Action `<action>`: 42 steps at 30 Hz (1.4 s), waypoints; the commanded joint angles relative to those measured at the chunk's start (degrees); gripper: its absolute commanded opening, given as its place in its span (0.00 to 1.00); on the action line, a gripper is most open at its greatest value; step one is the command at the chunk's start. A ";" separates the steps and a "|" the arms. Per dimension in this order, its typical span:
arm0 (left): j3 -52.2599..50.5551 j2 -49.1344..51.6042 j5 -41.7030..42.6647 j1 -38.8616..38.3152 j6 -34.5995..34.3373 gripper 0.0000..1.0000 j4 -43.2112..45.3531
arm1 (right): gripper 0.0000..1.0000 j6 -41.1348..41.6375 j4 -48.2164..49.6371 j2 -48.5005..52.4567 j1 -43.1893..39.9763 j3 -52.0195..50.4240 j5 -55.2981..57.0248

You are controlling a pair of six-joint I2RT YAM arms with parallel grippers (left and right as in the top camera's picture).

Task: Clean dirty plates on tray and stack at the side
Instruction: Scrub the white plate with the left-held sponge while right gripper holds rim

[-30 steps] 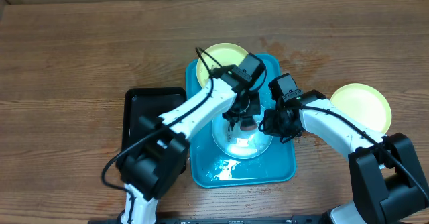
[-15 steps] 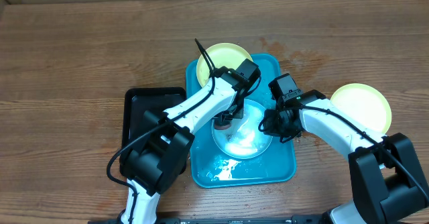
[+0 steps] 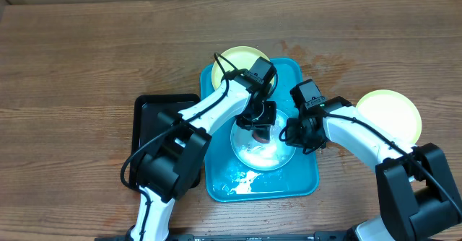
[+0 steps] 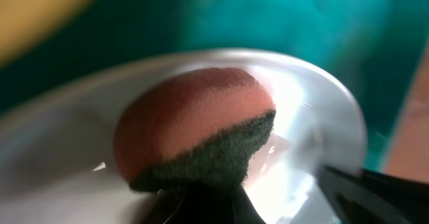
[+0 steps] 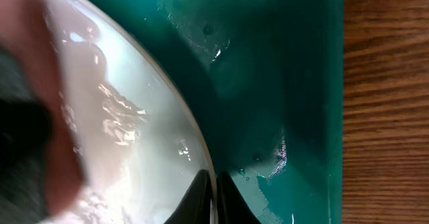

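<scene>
Pressing a pink sponge (image 4: 194,130) with a dark scrubbing face onto the whitish plate (image 3: 263,154), the left tool (image 3: 258,122) is clamped on that sponge, and the plate lies wet in the middle of the tray (image 3: 304,177). The right tool (image 5: 214,196) is pinched on the plate's right rim. One yellow-green plate (image 3: 242,55) sits at the tray's far end; another yellow-green plate (image 3: 393,111) rests on the worktop (image 3: 86,60) to the tray's right.

This looked like a robotics lab bench. The left arm (image 3: 209,111) and right arm (image 3: 357,133), 2 white jointed machines with black cabling, stood at a bare wooden surface (image 3: 72,53) holding a turquoise tray (image 3: 307,176) and a black tray (image 3: 148,111).
</scene>
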 commanded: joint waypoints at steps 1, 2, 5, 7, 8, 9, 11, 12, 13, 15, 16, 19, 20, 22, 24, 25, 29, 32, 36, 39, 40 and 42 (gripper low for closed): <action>-0.31 3.28 13.38 -3.76 -1.09 0.04 -0.46 | 0.04 0.57 0.55 1.33 -0.09 0.33 1.55; -0.31 3.28 13.57 -3.98 -1.62 0.04 -0.61 | 0.04 0.57 0.55 1.33 -0.09 0.33 1.55; -0.31 3.28 13.51 -4.13 -3.65 0.04 -1.90 | 0.04 0.57 0.55 1.33 -0.09 0.33 1.55; -0.31 3.28 13.53 -4.13 -4.55 0.04 -2.40 | 0.04 0.57 0.55 1.33 -0.09 0.33 1.55; -0.31 3.28 13.73 -4.13 -4.72 0.04 -2.73 | 0.04 0.57 0.55 1.33 -0.09 0.33 1.55; -0.31 3.26 13.92 -4.17 -4.72 0.04 -3.39 | 0.04 0.57 0.55 1.33 -0.09 0.33 1.55; -0.31 3.26 12.68 -4.17 -4.66 0.04 -5.14 | 0.04 0.57 0.55 1.33 -0.09 0.33 1.55; -0.31 3.28 11.08 -4.17 -4.66 0.04 -6.27 | 0.04 0.57 0.55 1.33 -0.09 0.33 1.55; -0.31 3.26 8.87 -4.13 -4.66 0.04 -7.80 | 0.04 0.57 0.52 1.33 -0.09 0.33 1.55; -0.31 3.26 3.56 -3.52 -4.63 0.04 -11.32 | 0.04 0.57 0.52 1.33 -0.09 0.33 1.55; -0.31 3.26 1.25 -3.19 -4.61 0.04 -12.63 | 0.04 0.57 0.52 1.33 -0.11 0.33 1.55; -0.26 3.23 -4.87 -1.44 -4.61 0.04 -16.20 | 0.04 0.57 0.55 1.31 -0.09 0.33 1.55; -0.26 3.23 -6.45 -0.81 -4.48 0.04 -17.16 | 0.04 0.57 0.55 1.31 -0.09 0.33 1.55; -0.26 3.23 -10.47 0.59 -4.44 0.04 -19.17 | 0.04 0.57 0.55 1.31 -0.09 0.33 1.55; -0.26 3.23 -16.63 1.79 -4.46 0.04 -20.90 | 0.04 0.57 0.55 1.31 -0.09 0.33 1.55; -0.26 3.23 -20.39 2.32 -4.46 0.04 -21.62 | 0.04 0.57 0.55 1.31 -0.09 0.33 1.55; -0.20 3.21 -31.34 3.78 -4.46 0.04 -22.29 | 0.04 0.55 0.55 1.33 -0.09 0.33 1.55; 0.39 3.19 -35.80 4.66 -4.48 0.04 -22.03 | 0.04 0.55 0.57 1.31 -0.11 0.33 1.55; 2.71 3.19 -36.46 5.66 -4.48 0.04 -20.09 | 0.04 0.55 0.57 1.31 -0.11 0.33 1.57; 3.34 3.19 -30.18 6.01 -4.39 0.04 -15.56 | 0.04 0.55 0.59 1.31 -0.11 0.33 1.57; 3.32 3.19 -26.84 5.99 -4.39 0.04 -13.86 | 0.04 0.55 0.61 1.31 -0.11 0.33 1.55; 2.97 3.21 -19.15 5.99 -4.39 0.04 -9.75 | 0.04 0.57 0.61 1.33 -0.11 0.33 1.57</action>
